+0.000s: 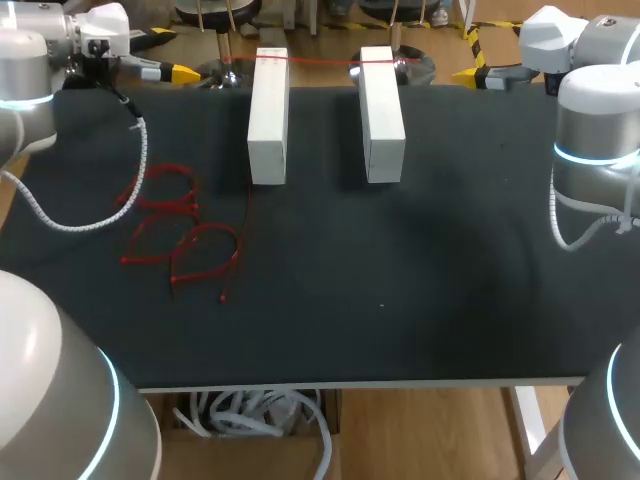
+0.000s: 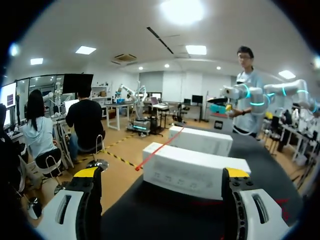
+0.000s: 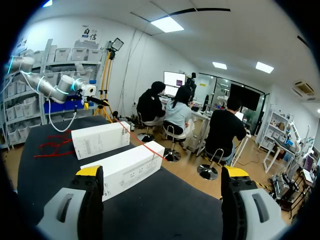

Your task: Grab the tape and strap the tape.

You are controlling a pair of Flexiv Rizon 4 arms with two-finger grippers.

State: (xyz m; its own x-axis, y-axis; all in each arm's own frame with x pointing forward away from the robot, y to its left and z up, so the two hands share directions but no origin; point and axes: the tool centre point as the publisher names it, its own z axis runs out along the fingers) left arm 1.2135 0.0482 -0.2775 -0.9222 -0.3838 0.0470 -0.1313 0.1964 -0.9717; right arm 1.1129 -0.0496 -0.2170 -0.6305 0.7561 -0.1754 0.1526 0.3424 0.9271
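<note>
Left claw [image 2: 161, 173]: fingers spread wide, holding nothing, at the counter's [image 1: 420, 290] far left edge.
Right claw [image 3: 162, 171]: also wide and empty, at the far right edge.
Tape [image 1: 180, 236]: loose red loops on the counter's left side, well apart from both claws.
Red strand [image 1: 320, 62]: stretched across the boxes' far ends.
In the way: left white box [image 1: 268, 115] and right white box [image 1: 381, 112], side by side between the claws.
</note>
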